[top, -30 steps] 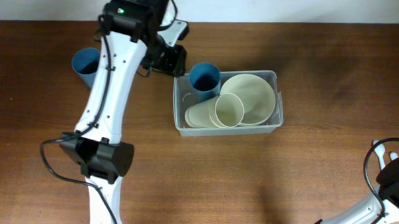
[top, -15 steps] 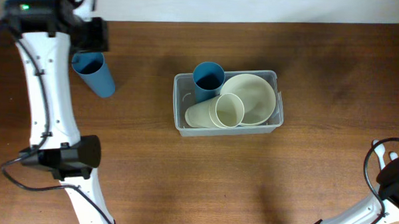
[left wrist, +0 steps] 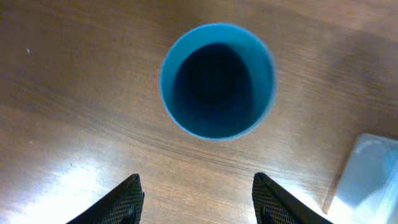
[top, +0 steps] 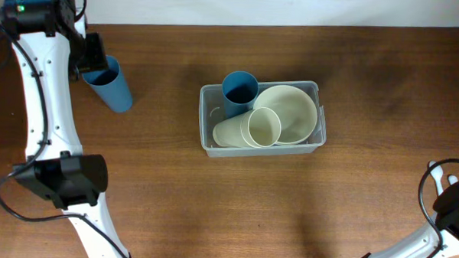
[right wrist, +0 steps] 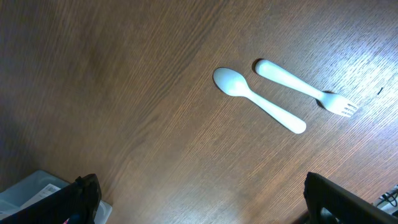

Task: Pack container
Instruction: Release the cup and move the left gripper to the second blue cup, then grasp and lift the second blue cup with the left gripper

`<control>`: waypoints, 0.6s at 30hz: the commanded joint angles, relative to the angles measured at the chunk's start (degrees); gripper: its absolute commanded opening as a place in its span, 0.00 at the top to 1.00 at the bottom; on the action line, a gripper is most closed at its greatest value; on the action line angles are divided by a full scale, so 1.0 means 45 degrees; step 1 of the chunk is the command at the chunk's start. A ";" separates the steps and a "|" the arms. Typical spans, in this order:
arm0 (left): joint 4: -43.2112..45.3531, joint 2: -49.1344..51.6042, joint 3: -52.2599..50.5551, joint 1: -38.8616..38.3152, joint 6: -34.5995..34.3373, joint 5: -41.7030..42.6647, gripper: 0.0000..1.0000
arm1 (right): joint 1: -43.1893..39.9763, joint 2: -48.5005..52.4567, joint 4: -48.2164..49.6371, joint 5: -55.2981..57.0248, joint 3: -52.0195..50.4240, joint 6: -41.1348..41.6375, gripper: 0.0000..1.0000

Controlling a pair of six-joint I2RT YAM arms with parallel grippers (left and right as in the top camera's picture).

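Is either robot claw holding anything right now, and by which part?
Nothing is held. The left gripper hangs open above the blue cup, clear of its rim; the right gripper is open above the table near a spoon and fork.

Brown streaky grain on the wooden table [top: 384, 81]. Solid blue tall plastic cup [top: 110, 84], upper left; second blue plastic cup [top: 238, 91] inside the translucent clear plastic rectangular bin [top: 290, 149]. Cream round bowl [top: 291, 108], cream tumbler [top: 231, 133]. Plain white plastic spoon [right wrist: 261, 102], white plastic fork [right wrist: 298, 85].
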 commanded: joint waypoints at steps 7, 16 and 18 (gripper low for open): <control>0.1316 0.0121 -0.1496 0.0738 -0.0967 0.0903 0.42 | 0.0053 -0.0029 0.0044 -0.0068 -0.0044 0.0107 0.01; 0.2380 0.0340 -0.2735 0.0899 -0.0967 0.1651 0.42 | 0.0053 -0.0029 0.0039 -0.0068 -0.0044 0.0107 0.01; 0.2589 0.0340 -0.3050 0.0903 -0.0967 0.1885 0.42 | 0.0053 -0.0029 0.0039 -0.0068 -0.0044 0.0107 0.01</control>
